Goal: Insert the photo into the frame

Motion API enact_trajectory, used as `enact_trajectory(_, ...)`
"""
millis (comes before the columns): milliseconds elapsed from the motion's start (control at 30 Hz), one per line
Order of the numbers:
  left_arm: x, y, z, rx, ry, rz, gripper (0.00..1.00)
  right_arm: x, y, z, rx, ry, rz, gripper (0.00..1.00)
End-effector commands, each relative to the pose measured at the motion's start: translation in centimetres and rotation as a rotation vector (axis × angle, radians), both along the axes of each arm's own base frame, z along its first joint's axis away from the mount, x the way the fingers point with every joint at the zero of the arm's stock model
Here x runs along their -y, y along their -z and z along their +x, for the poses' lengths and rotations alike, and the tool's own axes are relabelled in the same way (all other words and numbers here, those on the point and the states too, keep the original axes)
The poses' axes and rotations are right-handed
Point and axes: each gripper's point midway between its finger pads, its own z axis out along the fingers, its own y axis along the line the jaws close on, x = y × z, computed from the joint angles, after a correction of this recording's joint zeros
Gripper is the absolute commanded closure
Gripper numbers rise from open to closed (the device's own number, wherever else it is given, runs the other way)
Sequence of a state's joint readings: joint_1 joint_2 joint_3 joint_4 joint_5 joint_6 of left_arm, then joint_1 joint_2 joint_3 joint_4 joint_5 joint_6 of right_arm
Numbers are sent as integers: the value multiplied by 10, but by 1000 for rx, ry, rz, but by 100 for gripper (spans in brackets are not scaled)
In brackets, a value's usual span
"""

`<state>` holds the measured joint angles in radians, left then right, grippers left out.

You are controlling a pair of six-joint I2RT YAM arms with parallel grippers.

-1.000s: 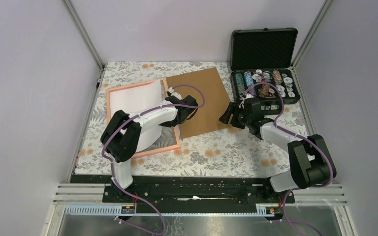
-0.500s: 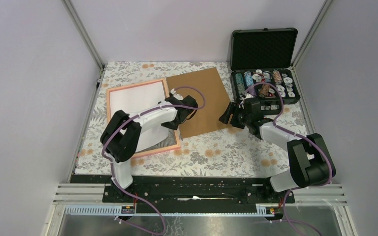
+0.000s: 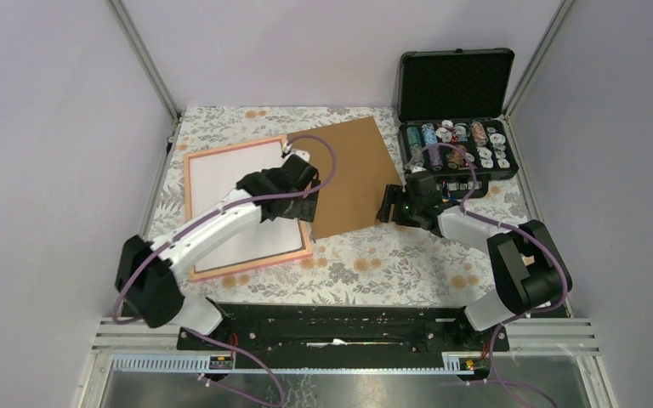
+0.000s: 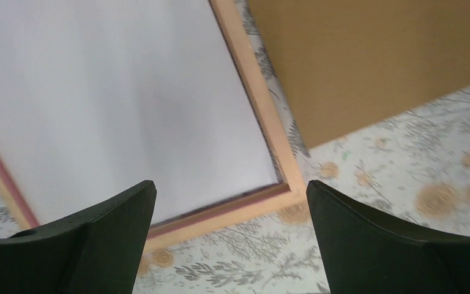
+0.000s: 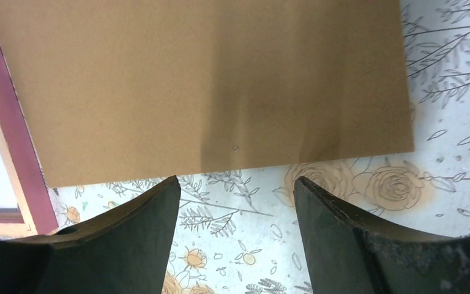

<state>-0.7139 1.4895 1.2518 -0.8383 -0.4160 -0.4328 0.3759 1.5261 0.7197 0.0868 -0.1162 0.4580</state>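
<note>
One change from a second ago: the photo (image 3: pixel 225 174), then curled up in the left gripper (image 4: pixel 227 199), now lies flat, white back up, inside the frame (image 4: pixel 260 110). The left arm has lifted its gripper, its elbow swung far left. Its jaws stand wide apart and empty above the frame's near right corner. The board (image 3: pixel 353 170) lies just beside the frame. The right gripper (image 5: pixel 232 184), jaws apart and empty, hangs over the board's near edge.
</note>
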Motion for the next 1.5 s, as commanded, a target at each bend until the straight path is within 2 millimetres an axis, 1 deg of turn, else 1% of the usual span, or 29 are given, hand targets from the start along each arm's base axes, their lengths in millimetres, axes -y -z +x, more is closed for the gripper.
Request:
enact_trajectory(0, 30, -30, -12, 61, 101, -256, 1, -6, -7, -5, 7, -53, -155, 25)
enact_trajectory(67, 42, -39, -20, 87, 131, -377, 1, -22, -9, -16, -7, -97, -115, 24)
enact_trajectory(100, 51, -45, -23, 104, 152, -451, 1, -29, -7, -25, -29, -110, -74, 24)
enact_trajectory(167, 67, -52, -30, 117, 187, -589, 1, -40, -7, -36, -46, -120, 18, 24)
enact_trajectory(200, 75, -56, -33, 123, 198, -653, 1, -44, -9, -38, -42, -119, 50, 24)
enact_trajectory(333, 97, -53, -37, 120, 202, -838, 1, -47, -1, -48, -77, -129, 68, 24)
enact_trajectory(400, 99, -46, -33, 123, 165, -872, 2, -51, 1, -52, -96, -143, 86, 25)
enact_trajectory(433, 97, -41, -32, 123, 135, -875, 2, -57, 0, -54, -99, -153, 112, 27)
enact_trajectory(467, 96, -41, -32, 133, 122, -887, 2, -65, -3, -56, -95, -162, 145, 28)
enact_trajectory(533, 88, -45, -32, 174, 104, -896, 1, -90, -9, -60, -82, -191, 222, 29)
enact_trajectory(567, 81, -51, -34, 206, 101, -892, 1, -103, -12, -62, -76, -206, 264, 29)
enact_trajectory(633, 63, -57, -34, 264, 70, -850, 1, -127, -14, -66, -74, -207, 340, 29)
enact_trajectory(700, 45, -66, -39, 313, 53, -819, 1, -150, -15, -69, -58, -211, 418, 31)
enact_trajectory(733, 36, -73, -43, 339, 47, -810, 1, -161, -17, -66, -42, -212, 453, 32)
enact_trajectory(800, 20, -85, -53, 377, 32, -801, 1, -178, -13, -66, -32, -212, 465, 34)
enact_trajectory(867, 8, -94, -62, 400, 17, -804, 1, -190, -9, -62, -10, -205, 448, 34)
enact_trajectory(933, 1, -100, -71, 408, 17, -824, 1, -206, -6, -60, -1, -211, 438, 34)
enact_trajectory(967, 0, -103, -74, 412, 19, -841, 1, -217, -4, -61, -7, -222, 441, 34)
enact_trajectory(1000, -1, -104, -77, 413, 18, -854, 1, -228, 2, -63, -23, -236, 441, 34)
enact_trajectory(1067, -3, -106, -81, 414, 13, -875, 1, -255, 3, -70, -43, -272, 467, 34)
enact_trajectory(1133, -4, -108, -82, 415, 7, -882, 1, -276, -2, -79, -44, -309, 496, 34)
enact_trajectory(1200, -8, -107, -80, 420, -14, -863, 1, -288, -12, -83, -20, -351, 509, 34)
enact_trajectory(1233, -10, -107, -78, 422, -29, -845, 1, -288, -15, -85, -17, -362, 496, 33)
enact_trajectory(1300, -15, -107, -73, 417, -59, -800, 1, -273, -17, -81, 6, -349, 429, 31)
enact_trajectory(1367, -16, -101, -70, 392, -82, -760, 1, -248, -17, -74, 22, -323, 345, 29)
enact_trajectory(1467, -11, -90, -67, 349, -91, -743, 1, -197, -20, -64, 46, -271, 267, 27)
